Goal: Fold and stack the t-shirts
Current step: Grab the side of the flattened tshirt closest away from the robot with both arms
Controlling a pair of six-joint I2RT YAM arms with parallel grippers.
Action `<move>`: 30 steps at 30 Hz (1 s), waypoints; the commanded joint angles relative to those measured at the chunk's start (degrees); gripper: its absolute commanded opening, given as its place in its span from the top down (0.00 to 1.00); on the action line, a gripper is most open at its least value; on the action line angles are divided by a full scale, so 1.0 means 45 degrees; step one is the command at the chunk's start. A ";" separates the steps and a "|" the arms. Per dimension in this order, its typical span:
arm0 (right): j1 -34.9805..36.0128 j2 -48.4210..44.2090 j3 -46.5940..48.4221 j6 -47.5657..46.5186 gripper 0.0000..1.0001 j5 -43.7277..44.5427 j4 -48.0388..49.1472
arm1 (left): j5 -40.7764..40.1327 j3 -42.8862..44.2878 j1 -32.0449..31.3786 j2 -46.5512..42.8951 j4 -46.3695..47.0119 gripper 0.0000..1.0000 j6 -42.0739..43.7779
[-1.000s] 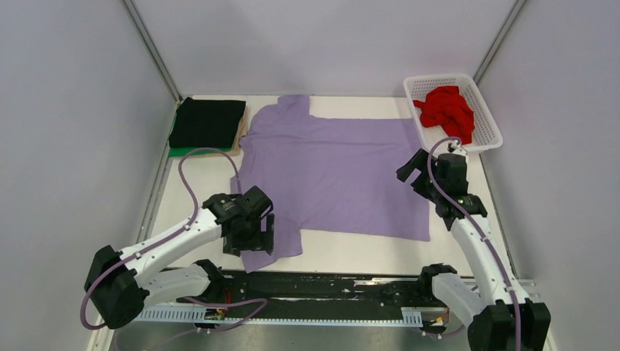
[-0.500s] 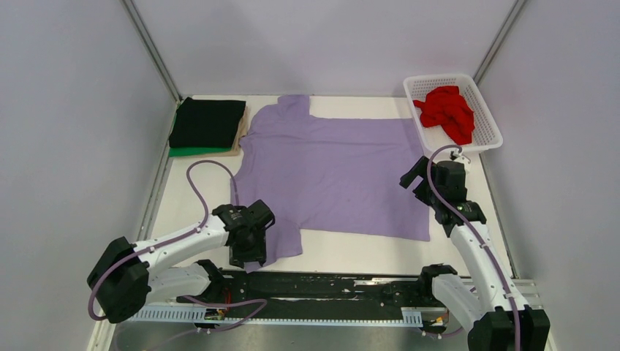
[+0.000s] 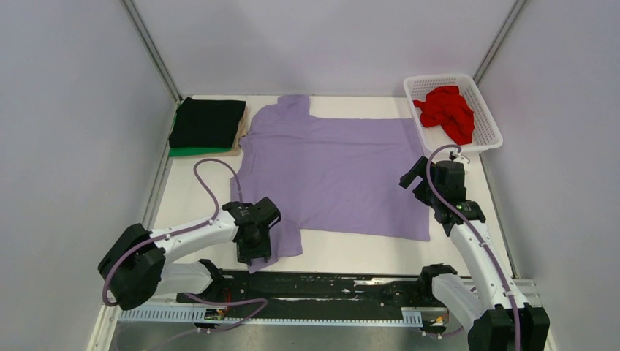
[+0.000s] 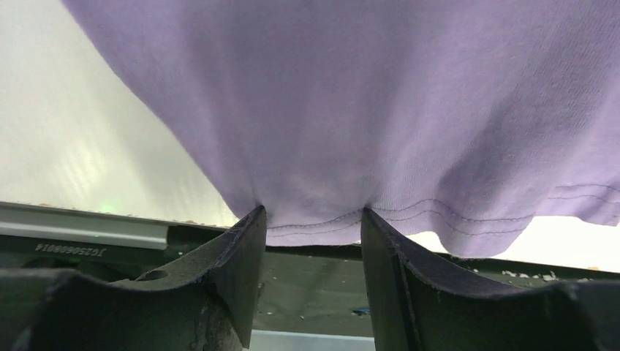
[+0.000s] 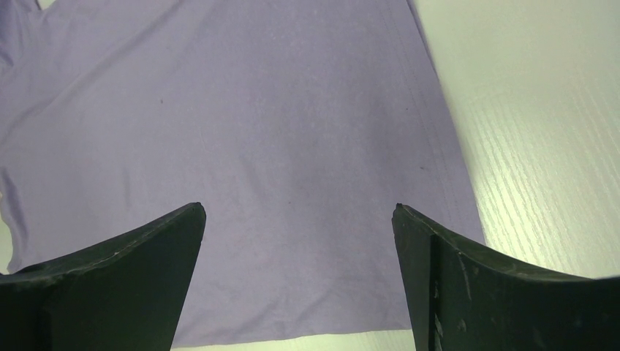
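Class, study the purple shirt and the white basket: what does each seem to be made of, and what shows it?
Purple shirt: soft knit cloth, matte; it ripples and has stitched hem lines. White basket: probably moulded plastic, smooth-looking; its thin latticed walls hold their shape.

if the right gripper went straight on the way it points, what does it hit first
The right gripper would probably meet the purple shirt first, on its body; nothing shows in between.
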 commanded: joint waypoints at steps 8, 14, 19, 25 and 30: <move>-0.0045 -0.0305 0.0022 0.0181 0.00 0.0811 -0.0097 | 0.0388 -0.0251 -0.0057 0.1509 0.1391 0.52 -0.0556; -0.0083 -0.0996 0.0154 0.1364 0.00 0.1727 -0.1264 | 0.0172 0.0220 -0.0057 0.1392 0.0768 0.75 -0.0373; -0.0130 -0.1720 0.0335 0.3547 0.00 0.1853 -0.3955 | -0.0490 0.1166 -0.0062 0.0675 -0.0600 1.00 0.0128; -0.0130 -0.2442 -0.0268 0.5855 0.00 0.1072 -0.6617 | -0.0187 0.1386 -0.0057 -0.0257 -0.1070 1.00 0.1000; -0.0116 -0.2503 -0.0879 0.7408 0.00 0.1327 -0.6950 | 0.0058 0.1559 -0.0056 -0.0312 -0.0899 1.00 0.1626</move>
